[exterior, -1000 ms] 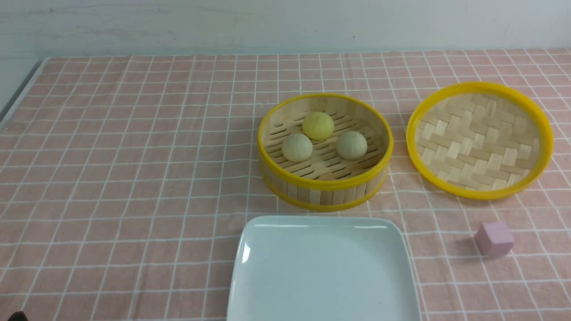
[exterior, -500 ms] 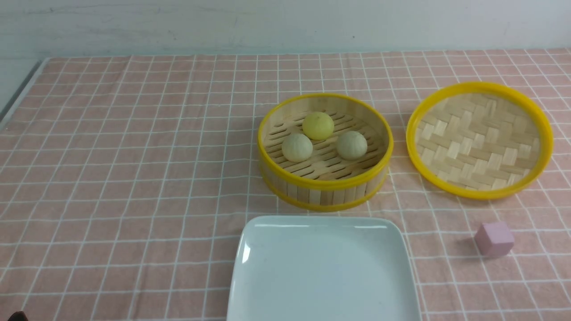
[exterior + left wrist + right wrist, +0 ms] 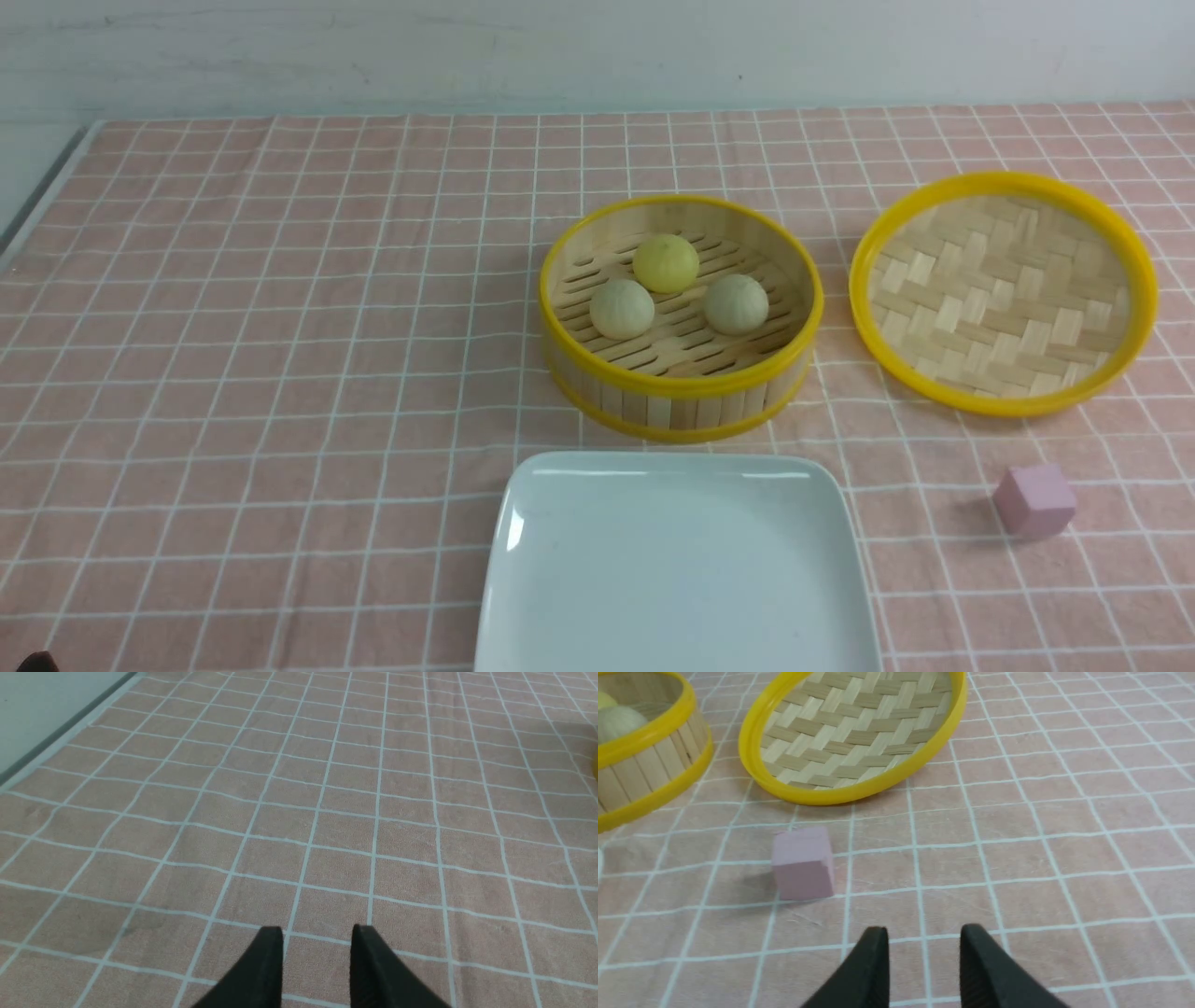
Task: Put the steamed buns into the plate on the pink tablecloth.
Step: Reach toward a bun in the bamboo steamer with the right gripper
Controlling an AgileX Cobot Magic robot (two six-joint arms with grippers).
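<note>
1. Three steamed buns (image 3: 666,262), one yellow and two pale: all in the steamer basket (image 3: 681,390), mid-counter.
2. White plate (image 3: 677,569): empty, just in front of the basket on the pink tablecloth (image 3: 280,327).
3. Woven lid (image 3: 1004,294) and pink cube (image 3: 1034,501): off to the right, not needed.
4. The left end effector (image 3: 317,929): jaws moderately parted, empty, over bare cloth.
5. The right end effector (image 3: 924,928): likewise parted and empty, near the cube.
6. Step: the first pick is not yet begun. Next move likely calls for clearing the basket wall, then closing gently on one bun.
</note>
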